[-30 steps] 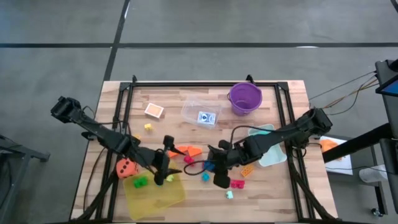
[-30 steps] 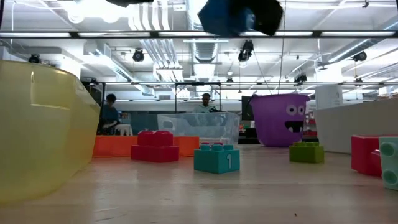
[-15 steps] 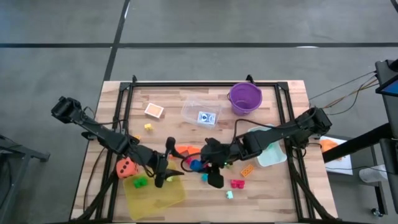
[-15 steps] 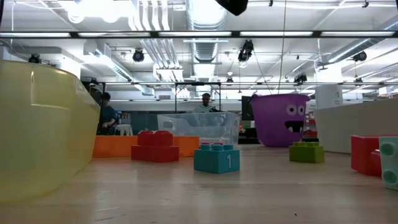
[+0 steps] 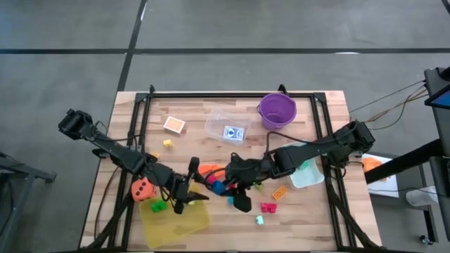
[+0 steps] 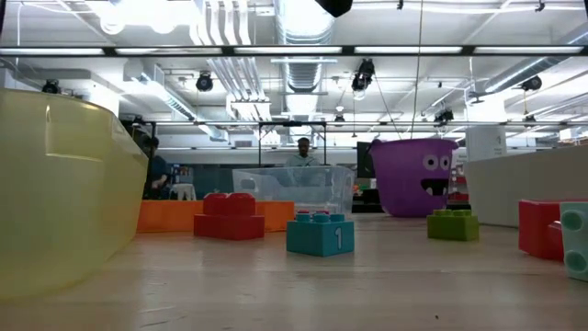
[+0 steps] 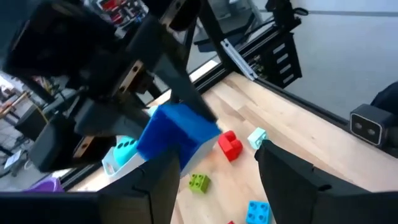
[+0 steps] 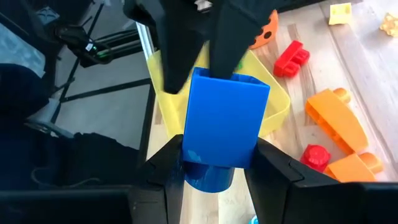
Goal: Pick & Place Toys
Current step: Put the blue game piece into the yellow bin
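Right gripper (image 5: 223,184) clamps the blue brick (image 8: 225,127) between its fingers, off the table. It has moved further left since a second ago, now close in front of the left gripper (image 5: 193,188). Left gripper sits over the yellow tray's (image 5: 176,218) edge, fingers spread, empty; barely shifted. Orange die (image 5: 143,189) and green brick (image 5: 158,206) unmoved.

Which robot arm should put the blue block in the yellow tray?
Right. The right gripper is already clamped on the blue block, close beside the yellow tray. The left gripper hangs open over the tray, holding nothing.
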You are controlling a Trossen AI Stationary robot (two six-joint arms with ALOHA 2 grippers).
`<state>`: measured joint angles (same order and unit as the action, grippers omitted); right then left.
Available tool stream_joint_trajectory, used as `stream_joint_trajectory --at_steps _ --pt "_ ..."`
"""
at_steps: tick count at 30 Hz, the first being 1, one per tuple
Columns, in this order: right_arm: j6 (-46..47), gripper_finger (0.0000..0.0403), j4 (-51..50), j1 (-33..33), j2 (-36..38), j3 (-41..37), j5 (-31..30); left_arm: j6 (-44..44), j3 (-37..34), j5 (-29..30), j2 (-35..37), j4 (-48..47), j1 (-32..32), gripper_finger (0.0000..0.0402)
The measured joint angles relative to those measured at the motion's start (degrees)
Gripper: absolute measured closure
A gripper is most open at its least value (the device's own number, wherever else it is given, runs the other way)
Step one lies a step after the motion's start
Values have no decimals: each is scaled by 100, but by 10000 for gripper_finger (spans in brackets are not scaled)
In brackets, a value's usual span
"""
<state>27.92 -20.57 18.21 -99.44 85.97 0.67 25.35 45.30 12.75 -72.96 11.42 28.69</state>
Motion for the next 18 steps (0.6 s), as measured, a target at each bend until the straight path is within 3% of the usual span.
stream_joint_trajectory --at_steps 9,18 --pt "-31 276 201 -119 0 -12 270 42 0 -458 4 107 -4 195" --pt "-94 276 442 -159 -4 -23 432 38 17 -488 -160 347 -73 195"
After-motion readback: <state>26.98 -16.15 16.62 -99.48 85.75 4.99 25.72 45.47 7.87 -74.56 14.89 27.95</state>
